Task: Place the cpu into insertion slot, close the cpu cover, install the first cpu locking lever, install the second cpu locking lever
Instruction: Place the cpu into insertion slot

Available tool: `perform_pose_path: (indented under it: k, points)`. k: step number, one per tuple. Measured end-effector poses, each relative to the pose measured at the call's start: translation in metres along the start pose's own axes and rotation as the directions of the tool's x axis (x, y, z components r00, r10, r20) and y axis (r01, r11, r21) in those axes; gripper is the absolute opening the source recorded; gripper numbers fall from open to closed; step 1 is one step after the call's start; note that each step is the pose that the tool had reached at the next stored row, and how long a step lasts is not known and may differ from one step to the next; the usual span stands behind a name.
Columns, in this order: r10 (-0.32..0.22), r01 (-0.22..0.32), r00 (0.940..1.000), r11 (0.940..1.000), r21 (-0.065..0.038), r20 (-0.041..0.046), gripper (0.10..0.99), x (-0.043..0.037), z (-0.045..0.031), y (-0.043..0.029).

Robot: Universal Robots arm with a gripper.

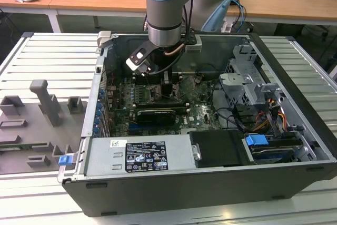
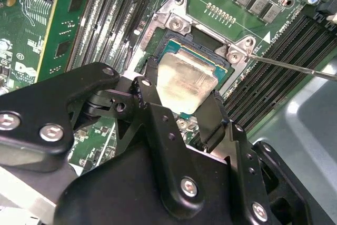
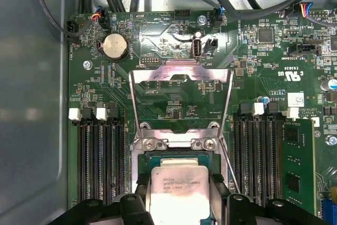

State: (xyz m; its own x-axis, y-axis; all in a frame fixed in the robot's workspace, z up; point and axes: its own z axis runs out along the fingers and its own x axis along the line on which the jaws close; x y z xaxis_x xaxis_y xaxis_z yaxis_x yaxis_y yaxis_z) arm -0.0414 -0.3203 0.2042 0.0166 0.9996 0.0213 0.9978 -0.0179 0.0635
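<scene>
Holding the cpu (image 2: 187, 80) by two opposite edges, the jaws stand wide, closed upon the chip, directly over the insertion slot (image 2: 192, 46). We judge that this edge grip spares the metal face and the contacts beneath, and keeps the chip square to the socket's rim. In both wrist views the cpu covers most of the slot. We cannot tell whether it is fully seated or sits a little above the contact field. The cpu cover (image 3: 179, 71) is folded back on its hinge, away from the slot, which leaves the opening free for an approach from above. A thin locking lever (image 2: 287, 66) stands out to one side, unlatched, as an open cover requires. In the exterior view we see the arm (image 1: 166, 9) reaching straight down into the open computer case (image 1: 295, 130), which rests on the slatted table (image 1: 47, 51).
</scene>
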Motion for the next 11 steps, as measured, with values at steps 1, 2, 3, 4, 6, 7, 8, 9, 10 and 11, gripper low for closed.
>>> perform_pose_path:
  k: [1,2,3,4,6,7,8,9,10,11]
  points:
    - [0.0,0.0,1.0,1.0,0.0,-0.0001,0.533,0.0,0.0001,0.0]
    - [0.0,0.0,1.0,1.0,0.0,0.0,0.545,0.0,0.0001,0.0]
    - [0.0,0.0,1.0,1.0,0.0,0.0,0.545,0.0,0.0001,0.0]
    - [0.0,0.0,1.0,1.0,0.0,0.0,0.612,0.0,0.0001,0.0]
    - [0.0,0.0,1.0,1.0,0.0,0.0,0.612,0.0,0.0002,0.0]
    - [0.0,0.0,1.0,1.0,0.0,0.0,0.612,0.0,0.0002,0.0]
    - [0.0,0.0,1.0,1.0,0.0,0.0,0.612,0.0,0.0003,0.0]
    - [0.0,0.0,1.0,1.0,0.0,-0.0002,0.612,0.0003,0.0004,0.0]
    - [0.0,0.0,1.0,1.0,0.0,-0.0003,0.612,0.0004,0.0005,-0.0003]
    - [0.0,0.0,1.0,1.0,0.0,-0.0001,0.612,0.0006,0.0006,-0.0007]
